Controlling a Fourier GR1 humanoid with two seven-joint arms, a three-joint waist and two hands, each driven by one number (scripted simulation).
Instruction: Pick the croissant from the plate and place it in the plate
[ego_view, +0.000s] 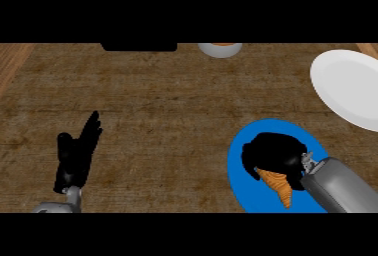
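A brown wood-grain counter (162, 100) is filling the view. The right hand (275, 152) is curling over the croissant (279, 184) on the blue plate (244, 165). The white plate (347, 85) is lying behind. The left hand (75, 152) is resting, fingers straight.

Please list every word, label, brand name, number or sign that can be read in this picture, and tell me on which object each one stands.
There are none: no readable text shows on anything.
Blue plate: plain, no print.
White plate: plain.
Croissant: no label.
Right hand and left hand: plain black.
Dark object and white-rimmed bowl at the far edge: cut off, no marks visible.
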